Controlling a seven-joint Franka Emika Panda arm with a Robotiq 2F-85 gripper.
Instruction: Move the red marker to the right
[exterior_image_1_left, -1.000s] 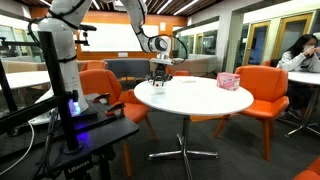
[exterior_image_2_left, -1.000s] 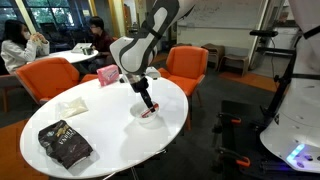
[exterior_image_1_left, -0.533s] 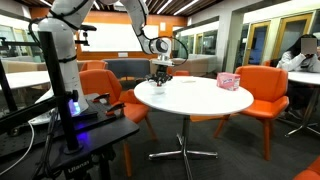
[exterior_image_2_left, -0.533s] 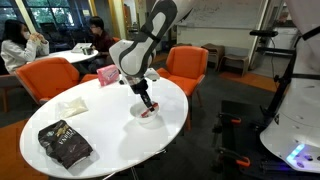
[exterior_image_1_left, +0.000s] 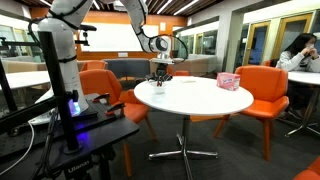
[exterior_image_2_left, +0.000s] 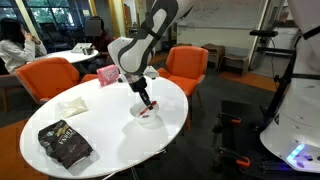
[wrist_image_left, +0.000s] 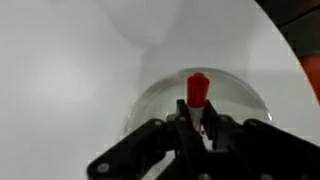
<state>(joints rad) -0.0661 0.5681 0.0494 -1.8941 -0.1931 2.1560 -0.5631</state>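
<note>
arm bent down, tool (exterior_image_2_left: 148, 108) gripping red marker (wrist_image_left: 198, 88)

Arm (exterior_image_2_left: 150, 35): white to lt-grey shells; rounded tubular links w/ bulbous jt housings; smooth, slightly glossy finish in both exterior views. Base section (exterior_image_1_left: 60, 50): white, same rounded build; dk band partway up; blue status light (exterior_image_1_left: 74, 104) lit nr foot. Wrist area: darker grey/black hardware where the shells end; thin dk cable (exterior_image_1_left: 181, 45) looped alongside in an exterior view. End effector (exterior_image_2_left: 149, 108): black throughout; wrist view shows matte black body, two slim fingers (wrist_image_left: 179, 122) on angled linkage bars w/ round pivot pts; pic blurred, screws and markings too soft to read.
</note>
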